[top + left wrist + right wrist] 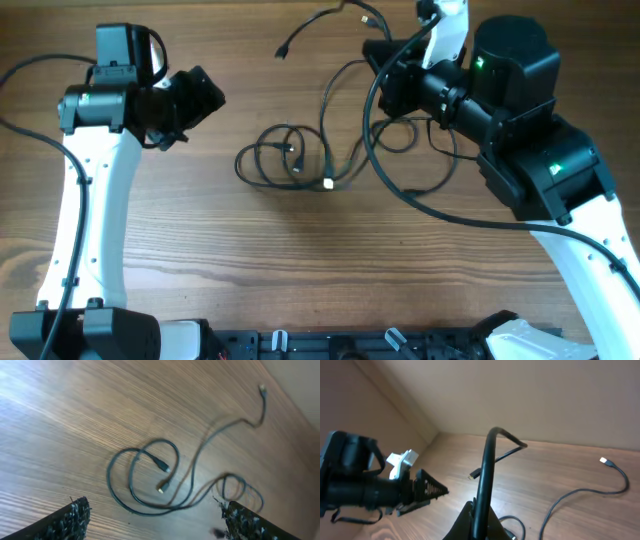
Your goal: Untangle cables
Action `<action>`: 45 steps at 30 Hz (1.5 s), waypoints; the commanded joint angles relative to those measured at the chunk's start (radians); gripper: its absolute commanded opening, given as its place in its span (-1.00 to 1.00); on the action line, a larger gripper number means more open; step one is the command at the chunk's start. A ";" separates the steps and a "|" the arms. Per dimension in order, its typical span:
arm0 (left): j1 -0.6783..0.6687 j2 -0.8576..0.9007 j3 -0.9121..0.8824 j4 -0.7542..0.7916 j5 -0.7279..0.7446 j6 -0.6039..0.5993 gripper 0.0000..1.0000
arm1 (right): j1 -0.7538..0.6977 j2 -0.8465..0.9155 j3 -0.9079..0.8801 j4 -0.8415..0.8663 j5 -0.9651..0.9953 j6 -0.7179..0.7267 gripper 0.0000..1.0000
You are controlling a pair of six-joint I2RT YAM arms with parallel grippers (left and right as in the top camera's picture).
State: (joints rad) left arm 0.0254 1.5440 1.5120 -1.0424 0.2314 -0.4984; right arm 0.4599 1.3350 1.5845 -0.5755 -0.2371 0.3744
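Pinching cables [483, 480] between right fingers [461, 522] over table [300, 260]

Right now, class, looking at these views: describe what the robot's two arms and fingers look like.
The left arm and right arm share white curved links, bulky black joint housings, small green lights and thick black wires. The fingers are black and rough-textured.

Thin black cables [300, 157] in loose crossed loops at the table [200, 250] centre.
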 commanded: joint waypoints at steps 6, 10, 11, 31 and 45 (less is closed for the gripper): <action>-0.084 0.008 -0.005 0.006 0.045 0.080 0.85 | -0.152 0.062 -0.001 -0.072 0.035 0.071 -0.91; -0.109 0.008 -0.005 0.013 0.029 0.080 0.91 | -0.372 0.064 -0.001 -0.065 0.036 0.036 -0.91; -0.109 0.008 -0.005 0.014 0.029 0.080 0.91 | -0.454 0.078 -0.001 -0.054 0.051 -0.004 -0.91; -0.109 0.008 -0.005 0.021 0.010 0.076 0.90 | -0.993 0.835 -0.003 0.669 0.258 0.095 -0.91; -0.109 0.009 -0.005 0.032 0.011 0.076 0.90 | -0.966 0.586 -0.002 0.065 0.117 0.095 0.99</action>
State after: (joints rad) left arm -0.0799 1.5459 1.5116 -1.0134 0.2520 -0.4377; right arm -0.5137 2.0953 1.5757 -0.4904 -0.0959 0.4778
